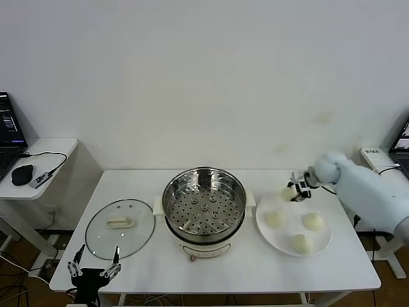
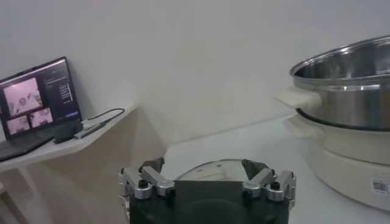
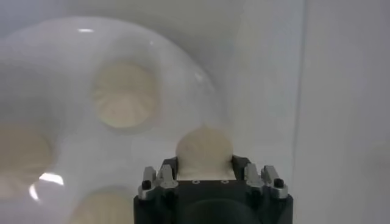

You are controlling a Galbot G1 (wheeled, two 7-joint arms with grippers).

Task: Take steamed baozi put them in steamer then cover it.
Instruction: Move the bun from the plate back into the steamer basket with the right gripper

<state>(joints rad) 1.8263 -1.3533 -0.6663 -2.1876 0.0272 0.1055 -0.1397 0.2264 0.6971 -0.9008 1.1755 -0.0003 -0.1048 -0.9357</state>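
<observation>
Holding one bun (image 1: 287,193) tight between its fingers, the right claw (image 1: 295,189) sits over the far left edge of the white plate (image 1: 285,234), on the side near the steamer; its wrist view shows the bun (image 3: 204,150) squeezed between the two fingers with the plate (image 3: 61,73) below; I cannot tell if the bun is lifted or touching the plate. Three more buns lie on the plate: one on its left (image 1: 275,219), one on its right (image 1: 313,220), one at the front (image 1: 301,243). The steamer (image 1: 204,211) stands in the middle of the table (image 1: 332,272), just left of the plate; its tray with holes has no buns on it. The glass lid (image 1: 120,228) lies flat on the table, left of the steamer, handle up. The left claw (image 1: 94,263) waits at the front left edge of the table, just in front of the lid; its fingers are spread wide and hold nothing. A laptop (image 2: 38,103) sits on a small side desk (image 1: 54,148) to the left.
</observation>
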